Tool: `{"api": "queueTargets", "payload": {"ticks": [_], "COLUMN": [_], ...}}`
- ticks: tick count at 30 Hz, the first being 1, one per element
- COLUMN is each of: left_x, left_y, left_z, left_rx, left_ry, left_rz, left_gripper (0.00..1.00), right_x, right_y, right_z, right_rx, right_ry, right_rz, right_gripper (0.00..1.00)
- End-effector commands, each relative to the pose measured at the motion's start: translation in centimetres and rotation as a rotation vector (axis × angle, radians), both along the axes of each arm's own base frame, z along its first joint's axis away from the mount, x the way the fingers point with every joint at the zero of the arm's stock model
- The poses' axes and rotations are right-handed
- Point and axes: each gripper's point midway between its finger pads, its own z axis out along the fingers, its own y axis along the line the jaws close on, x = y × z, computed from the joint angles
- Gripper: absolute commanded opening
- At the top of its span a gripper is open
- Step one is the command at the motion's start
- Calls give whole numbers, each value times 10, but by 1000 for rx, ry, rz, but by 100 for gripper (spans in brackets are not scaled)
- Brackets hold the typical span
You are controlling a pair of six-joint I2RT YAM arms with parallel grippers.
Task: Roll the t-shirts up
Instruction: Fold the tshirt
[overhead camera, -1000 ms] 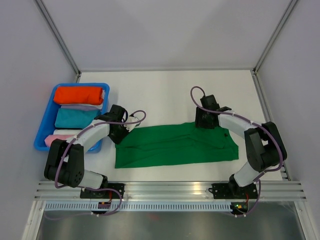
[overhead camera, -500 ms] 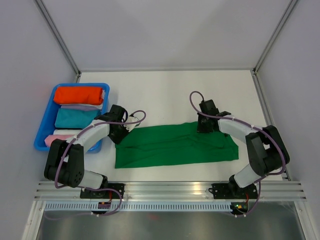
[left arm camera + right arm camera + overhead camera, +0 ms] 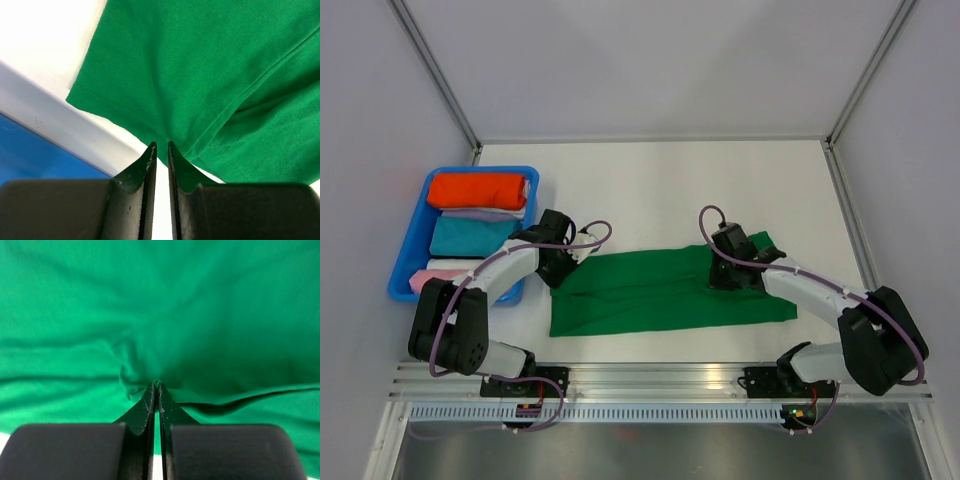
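Note:
The emerald-green t-shirt lies folded into a long strip across the white table. My left gripper sits at its far left corner. In the left wrist view the fingertips of the left gripper stand almost together on the cloth's hem, a thin slit between them. My right gripper rests midway between the strip's far and near edges, right of the middle. The right wrist view shows that gripper shut on a puckered pinch of the green cloth.
A blue bin stands at the left, close behind my left arm. It holds an orange-red bundle, a teal bundle and a pale pink one. Grey walls enclose the table; a metal rail runs along its near edge.
My right gripper has come nearer from the shirt's far edge and shut on the cloth, bunching it. The left arm has stayed still.

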Motion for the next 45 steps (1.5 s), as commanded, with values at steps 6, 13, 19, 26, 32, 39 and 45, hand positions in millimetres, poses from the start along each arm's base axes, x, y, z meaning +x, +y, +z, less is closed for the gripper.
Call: {"api": "queueTargets", "payload": {"ticks": [6, 13, 19, 26, 32, 39, 45], "left_x": [10, 12, 21, 41, 46, 28, 34], "left_y": [0, 0, -3, -13, 2, 21, 7], "left_z": [7, 8, 20, 30, -11, -46, -30], "left_rx": [8, 10, -5, -45, 57, 136, 47], "left_ry": [-33, -35, -75, -98, -60, -21, -68], "left_rz": [-21, -24, -11, 58, 112, 104, 105], "left_gripper": [19, 19, 19, 20, 20, 20, 20], "right_x": [-44, -57, -21, 71, 102, 116, 155], "right_y": [9, 18, -10, -102, -132, -157, -151], "right_z": [-1, 33, 59, 39, -18, -51, -36], "right_rx": [69, 105, -4, 11, 19, -65, -46], "right_ry": [76, 37, -86, -137, -24, 42, 0], "right_rz": [-21, 18, -39, -361, -490, -561, -490], "right_gripper": [30, 48, 32, 0, 0, 0, 0]}}
